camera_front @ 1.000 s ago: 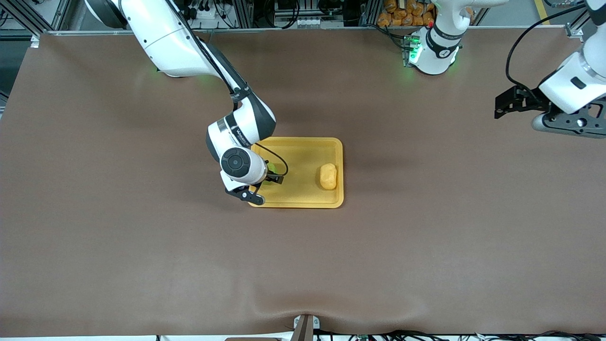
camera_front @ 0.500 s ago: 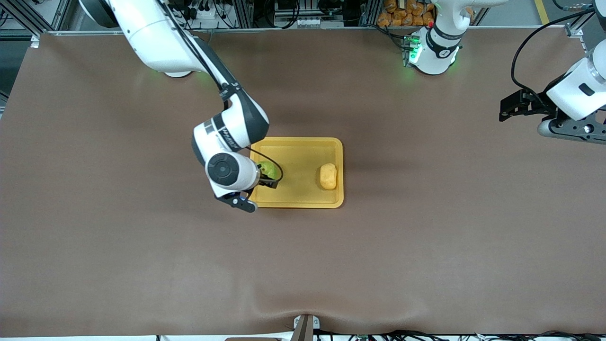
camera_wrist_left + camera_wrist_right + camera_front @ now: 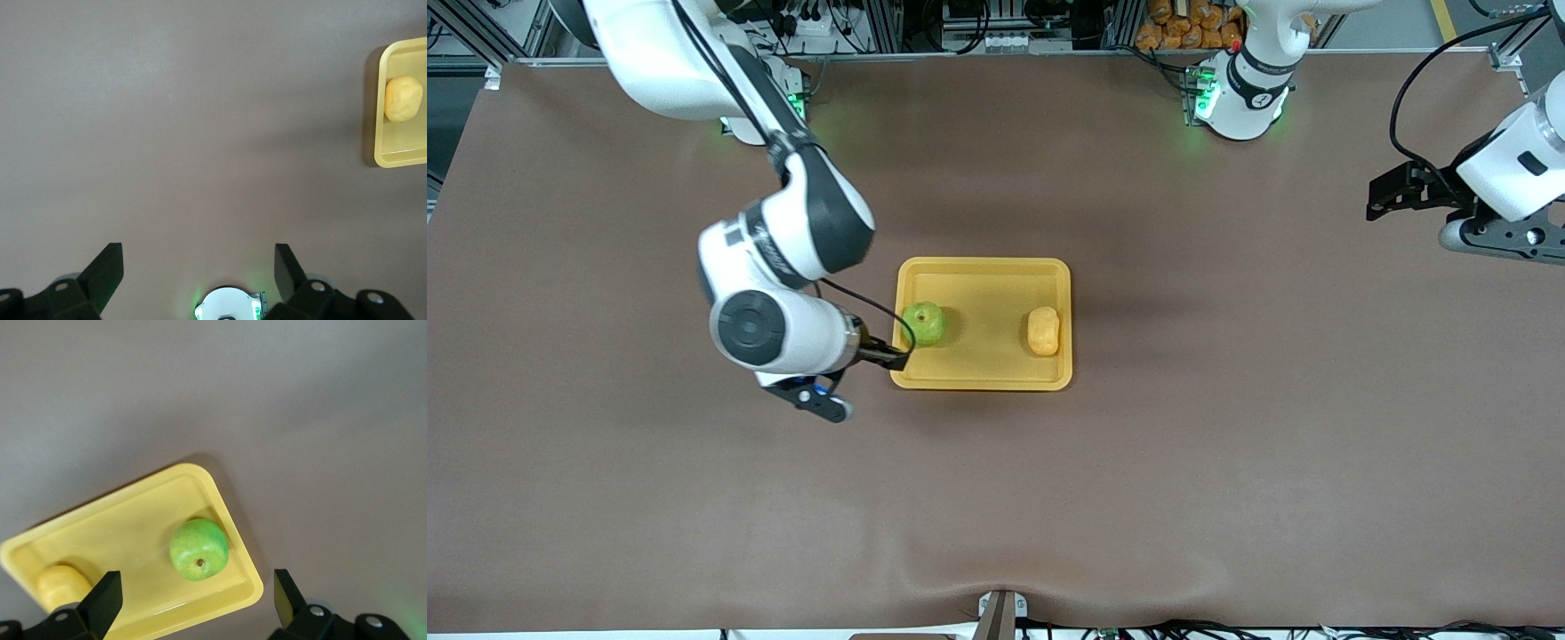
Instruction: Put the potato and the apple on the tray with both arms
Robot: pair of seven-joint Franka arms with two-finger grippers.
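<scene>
The yellow-orange tray (image 3: 983, 289) lies mid-table. The green apple (image 3: 924, 324) sits on it at the end toward the right arm. The yellow-orange potato (image 3: 1043, 331) sits at the end toward the left arm. My right gripper (image 3: 889, 357) is open and empty, up over the tray's rim beside the apple. Its wrist view shows the apple (image 3: 199, 549), the tray (image 3: 120, 527) and the potato (image 3: 61, 585) below the spread fingers. My left gripper (image 3: 1383, 197) is open and empty, waiting over the table's left-arm end. Its wrist view shows the potato (image 3: 403, 98) on the tray (image 3: 400, 143).
The left arm's green-lit base (image 3: 1240, 89) stands at the table's robot edge and shows in the left wrist view (image 3: 227, 307). A heap of orange items (image 3: 1192, 22) lies off the table near it. Brown table surface surrounds the tray.
My right gripper let go of the apple, left it on the tray, and drew back toward the right arm's end. My left gripper shifted slightly outward.
</scene>
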